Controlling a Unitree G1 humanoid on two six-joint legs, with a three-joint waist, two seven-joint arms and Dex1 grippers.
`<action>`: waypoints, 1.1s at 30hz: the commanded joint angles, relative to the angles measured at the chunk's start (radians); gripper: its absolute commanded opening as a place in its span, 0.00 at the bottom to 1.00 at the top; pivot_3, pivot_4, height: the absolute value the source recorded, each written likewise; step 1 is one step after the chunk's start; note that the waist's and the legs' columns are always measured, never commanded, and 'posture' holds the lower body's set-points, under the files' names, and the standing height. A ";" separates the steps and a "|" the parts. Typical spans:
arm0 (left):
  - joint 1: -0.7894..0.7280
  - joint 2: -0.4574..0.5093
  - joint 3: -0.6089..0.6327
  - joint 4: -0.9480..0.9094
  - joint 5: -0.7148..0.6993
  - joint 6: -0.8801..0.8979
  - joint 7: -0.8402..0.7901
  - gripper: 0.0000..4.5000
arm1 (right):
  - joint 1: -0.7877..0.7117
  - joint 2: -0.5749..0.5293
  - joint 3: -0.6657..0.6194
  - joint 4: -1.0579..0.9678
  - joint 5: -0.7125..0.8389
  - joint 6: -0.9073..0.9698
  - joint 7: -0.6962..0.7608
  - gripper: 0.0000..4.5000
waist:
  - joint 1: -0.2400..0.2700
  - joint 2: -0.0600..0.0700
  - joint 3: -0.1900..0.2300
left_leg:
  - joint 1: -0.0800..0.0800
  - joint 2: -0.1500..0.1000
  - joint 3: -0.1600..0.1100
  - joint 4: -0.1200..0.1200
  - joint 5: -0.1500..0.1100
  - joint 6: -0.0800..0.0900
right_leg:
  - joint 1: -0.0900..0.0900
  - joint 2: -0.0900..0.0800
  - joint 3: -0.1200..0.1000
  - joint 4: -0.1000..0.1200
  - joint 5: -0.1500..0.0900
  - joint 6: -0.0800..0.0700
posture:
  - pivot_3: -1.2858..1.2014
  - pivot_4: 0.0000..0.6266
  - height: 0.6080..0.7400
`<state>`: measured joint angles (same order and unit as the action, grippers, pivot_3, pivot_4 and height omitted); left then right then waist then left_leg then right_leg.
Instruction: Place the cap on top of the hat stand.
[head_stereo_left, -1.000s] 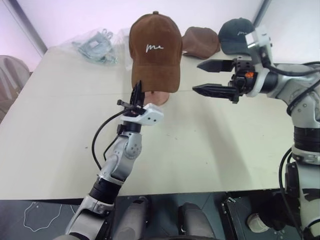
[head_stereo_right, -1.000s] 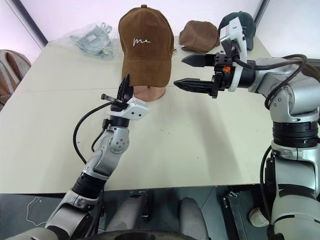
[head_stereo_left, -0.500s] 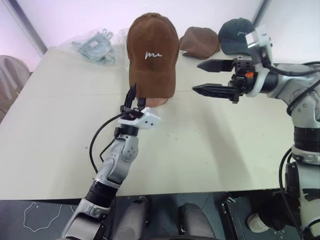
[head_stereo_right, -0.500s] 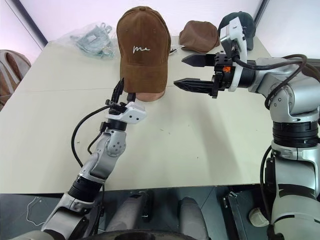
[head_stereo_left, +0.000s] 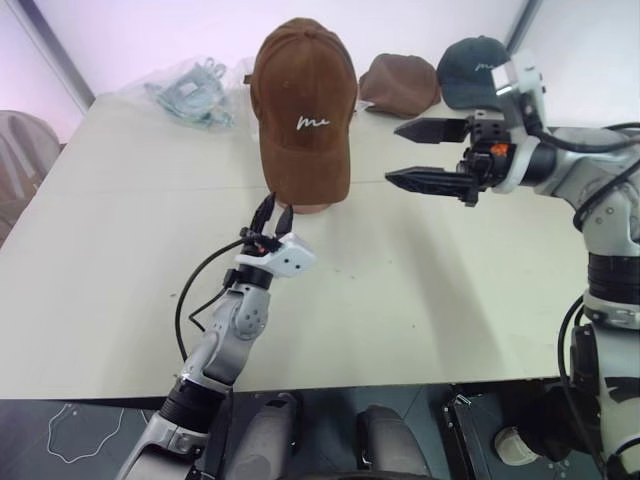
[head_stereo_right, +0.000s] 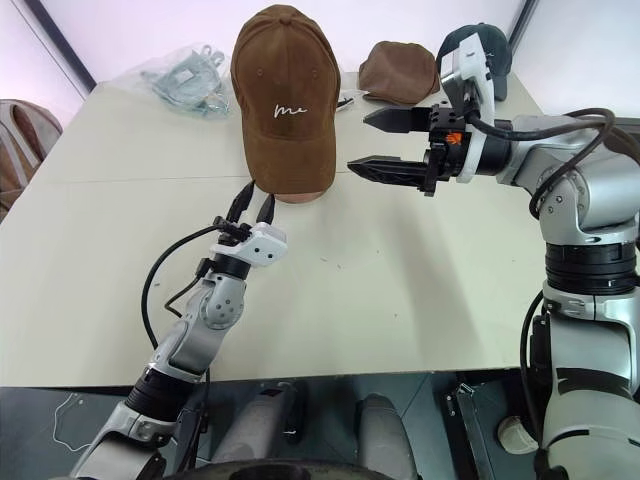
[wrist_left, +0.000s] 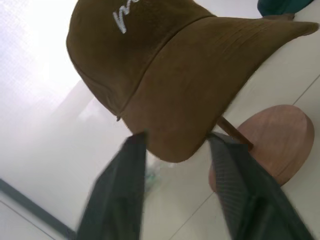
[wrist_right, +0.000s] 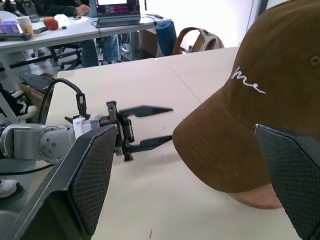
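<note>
I had the cap resting on the hat stand. The left gripper sat parted and empty below the brim; the right gripper hovered wide open, holding nothing.

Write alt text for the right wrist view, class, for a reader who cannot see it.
A rust-brown cap with white script sits on a wooden hat stand, whose base peeks out under the brim. Beside it, apart from the brim, the left gripper hovers open over the pale table. Further back is a desk with a laptop.
</note>
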<state>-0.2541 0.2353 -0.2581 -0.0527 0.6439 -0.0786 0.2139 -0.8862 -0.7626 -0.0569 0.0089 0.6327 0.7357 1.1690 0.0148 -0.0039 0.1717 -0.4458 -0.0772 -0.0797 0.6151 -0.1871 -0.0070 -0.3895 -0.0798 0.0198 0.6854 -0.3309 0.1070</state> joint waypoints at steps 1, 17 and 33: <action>0.023 0.011 0.013 -0.051 -0.010 -0.023 -0.016 0.87 | -0.022 -0.007 -0.025 -0.005 0.007 -0.016 0.005 1.00 | -0.001 0.000 0.000 | 0.000 0.000 0.000 0.000 0.000 0.000 | 0.000 0.000 0.000 0.000 0.000 0.000 | 0.52 0.24 1.00; 0.126 0.166 0.287 -0.344 -0.540 0.096 -0.444 0.99 | -0.034 -0.014 -0.020 0.011 -0.002 -0.025 0.015 1.00 | -0.002 0.000 0.000 | 0.000 0.000 0.000 -0.001 0.000 0.000 | 0.000 0.000 0.000 0.000 0.000 0.000 | 0.52 0.24 1.00; -0.048 0.509 0.608 -0.419 -1.176 0.626 -0.851 0.99 | -0.006 -0.011 0.019 0.014 -0.092 -0.095 0.011 1.00 | -0.008 0.000 0.000 | 0.001 0.001 -0.001 -0.001 0.000 0.000 | 0.000 0.000 0.000 -0.001 0.000 0.000 | 0.52 0.24 1.00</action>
<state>-0.2891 0.7188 0.3069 -0.4419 -0.4767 0.5114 -0.6107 -0.8828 -0.7659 -0.0168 0.0354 0.5405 0.6596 1.1821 0.0070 -0.0039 0.1718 -0.4452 -0.0767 -0.0804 0.6144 -0.1871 -0.0069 -0.3892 -0.0794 0.0198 0.6845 -0.3311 0.1066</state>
